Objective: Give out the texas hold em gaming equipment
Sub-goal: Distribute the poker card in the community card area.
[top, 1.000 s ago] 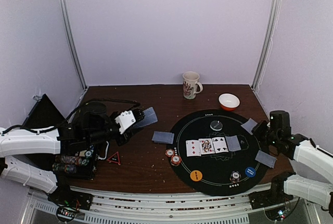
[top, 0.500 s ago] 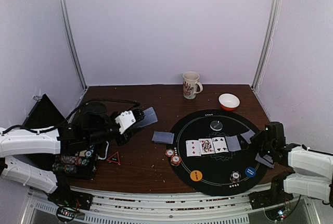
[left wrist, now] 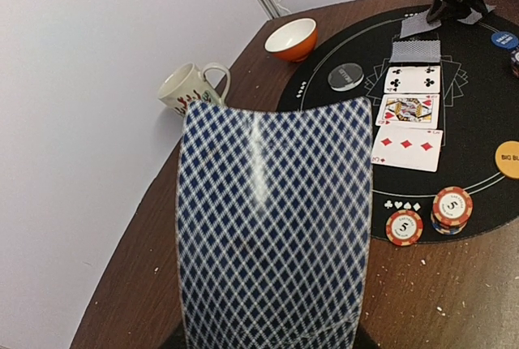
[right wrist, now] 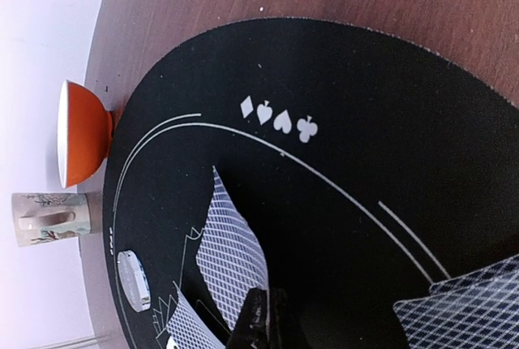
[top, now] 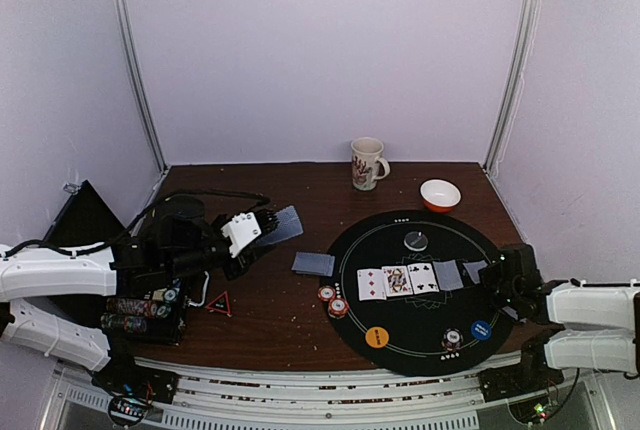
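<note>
Playing card (top: pixel 286 222), back up, is pinched in the jaws of the left gripper (top: pixel 264 226) and held over the table (top: pixel 270 330), left of the black mat (top: pixel 420 312); that's the top view. A loose card (top: pixel 313 264) lies face down on the wood just off the mat's left edge, with two striped chips (top: pixel 332 301) near it at the rim. On the mat there are three face-up cards (top: pixel 397 280) in a row with a face-down card (top: pixel 448 275) next to them, and the right gripper (top: pixel 494 275) is low at the mat's right side.

Left wrist view: the held card's diamond-patterned back fills the frame, bowed, with the mug (left wrist: pixel 190 88) and orange bowl (left wrist: pixel 292 38) beyond.

Right wrist view: the jaws are closed tight, tips at the edge of a patterned card (right wrist: pixel 235 256). Whether they grip it, nobody can tell.
</note>
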You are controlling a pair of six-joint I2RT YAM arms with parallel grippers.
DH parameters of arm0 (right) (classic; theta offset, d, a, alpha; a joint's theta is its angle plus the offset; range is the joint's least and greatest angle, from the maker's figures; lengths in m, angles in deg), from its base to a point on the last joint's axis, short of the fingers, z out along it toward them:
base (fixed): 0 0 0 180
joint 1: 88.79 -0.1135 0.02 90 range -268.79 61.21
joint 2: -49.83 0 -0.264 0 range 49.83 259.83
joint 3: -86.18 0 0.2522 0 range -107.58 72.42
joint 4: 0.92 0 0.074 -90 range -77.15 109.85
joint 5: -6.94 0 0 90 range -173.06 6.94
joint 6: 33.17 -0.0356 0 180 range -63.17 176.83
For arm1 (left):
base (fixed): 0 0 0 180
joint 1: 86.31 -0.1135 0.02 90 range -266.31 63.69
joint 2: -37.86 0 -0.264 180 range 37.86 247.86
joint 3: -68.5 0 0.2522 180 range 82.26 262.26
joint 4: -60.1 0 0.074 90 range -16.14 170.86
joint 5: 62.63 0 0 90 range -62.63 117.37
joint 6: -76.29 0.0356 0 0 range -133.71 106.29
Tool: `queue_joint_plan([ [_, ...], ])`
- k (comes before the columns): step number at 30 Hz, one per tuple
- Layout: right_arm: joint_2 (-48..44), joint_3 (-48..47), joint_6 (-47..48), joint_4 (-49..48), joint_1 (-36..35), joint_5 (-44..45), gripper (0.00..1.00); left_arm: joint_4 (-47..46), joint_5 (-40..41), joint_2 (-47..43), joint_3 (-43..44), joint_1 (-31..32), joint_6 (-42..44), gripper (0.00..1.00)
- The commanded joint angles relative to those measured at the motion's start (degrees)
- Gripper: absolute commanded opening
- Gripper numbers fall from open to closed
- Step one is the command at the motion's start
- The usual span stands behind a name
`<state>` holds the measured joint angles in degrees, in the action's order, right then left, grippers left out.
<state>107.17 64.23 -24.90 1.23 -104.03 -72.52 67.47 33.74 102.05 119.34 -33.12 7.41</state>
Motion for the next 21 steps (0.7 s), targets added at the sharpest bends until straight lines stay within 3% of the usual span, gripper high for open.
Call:
queue_joint_plan([
  [1,0.7,-0.2,-6.1,0.4,-2.4,5.0,0.0,-3.6,-0.5,0.0,0.3,0.0,0.1,0.38],
  [21,8.9,-2.1,-5.5,-5.3,-4.4,4.8,0.0,-3.5,-0.4,-0.2,0.3,0.0,0.1,0.38],
])
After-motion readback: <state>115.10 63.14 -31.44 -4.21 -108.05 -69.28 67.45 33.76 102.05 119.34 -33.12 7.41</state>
